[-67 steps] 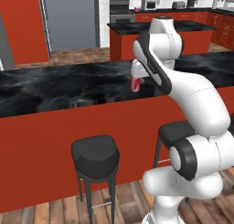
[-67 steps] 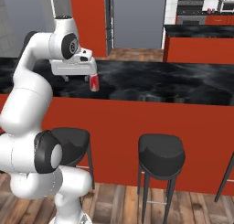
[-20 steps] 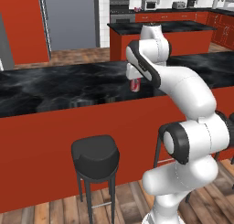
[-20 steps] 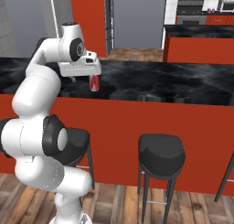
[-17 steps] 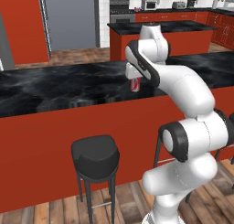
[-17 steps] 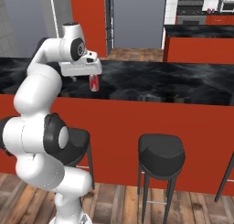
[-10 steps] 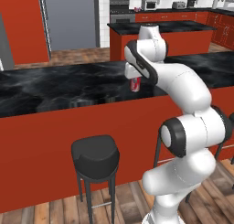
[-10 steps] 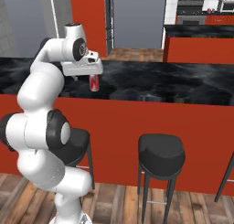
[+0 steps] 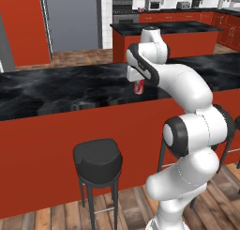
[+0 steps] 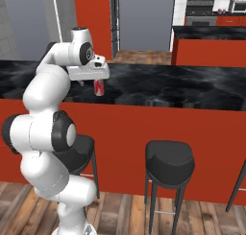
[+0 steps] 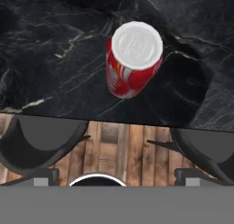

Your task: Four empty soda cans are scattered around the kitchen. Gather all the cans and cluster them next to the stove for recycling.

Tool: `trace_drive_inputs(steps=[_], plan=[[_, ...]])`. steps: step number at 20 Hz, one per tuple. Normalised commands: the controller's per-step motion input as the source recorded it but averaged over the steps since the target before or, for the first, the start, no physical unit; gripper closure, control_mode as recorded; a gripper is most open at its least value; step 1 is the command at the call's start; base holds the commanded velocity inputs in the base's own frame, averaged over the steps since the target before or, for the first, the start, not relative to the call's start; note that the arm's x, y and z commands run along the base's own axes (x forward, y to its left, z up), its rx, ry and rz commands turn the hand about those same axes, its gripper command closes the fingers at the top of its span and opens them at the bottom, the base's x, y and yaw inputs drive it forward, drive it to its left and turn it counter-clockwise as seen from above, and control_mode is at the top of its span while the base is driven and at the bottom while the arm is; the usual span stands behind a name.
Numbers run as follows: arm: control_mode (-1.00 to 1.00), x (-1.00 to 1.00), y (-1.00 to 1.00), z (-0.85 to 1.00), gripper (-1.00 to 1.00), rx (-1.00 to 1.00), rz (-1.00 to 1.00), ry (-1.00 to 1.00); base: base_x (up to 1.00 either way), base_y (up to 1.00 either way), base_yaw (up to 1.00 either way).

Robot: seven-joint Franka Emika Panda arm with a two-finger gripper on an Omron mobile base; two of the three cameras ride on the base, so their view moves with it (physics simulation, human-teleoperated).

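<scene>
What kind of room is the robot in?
It looks like a kitchen: a long black marbled counter with bar stools in front, red cabinets, and a stove at the back. A red soda can stands on the counter.

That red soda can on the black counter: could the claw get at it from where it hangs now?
Probably yes. The claw hangs open just above the upright soda can, and the counter beside it looks free.

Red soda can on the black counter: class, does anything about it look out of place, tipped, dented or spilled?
Nothing stands out. The red soda can stands upright near the front edge of the black marbled counter, undented, with no spill around it. The open end effector hovers just above it.
</scene>
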Motion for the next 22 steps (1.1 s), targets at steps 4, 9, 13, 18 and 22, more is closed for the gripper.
trace_drive_inputs(steps=[4, 9, 13, 18, 22], plan=[[-1.0, 0.19, 0.0, -0.09, -1.0, 0.0, 0.0, 0.0, 0.0, 0.0, 0.0], [-1.0, 0.18, 0.0, -0.07, -1.0, 0.0, -0.02, 0.0, 0.0, 0.0, 0.0], [-1.0, 0.2, 0.0, -0.08, -1.0, 0.0, -0.02, 0.0, 0.0, 0.0, 0.0], [-1.0, 0.21, 0.0, -0.05, -1.0, 0.0, -0.02, 0.0, 0.0, 0.0, 0.0], [-1.0, 0.24, 0.01, -0.02, -1.0, 0.0, -0.02, 0.0, 0.0, 0.0, 0.0]])
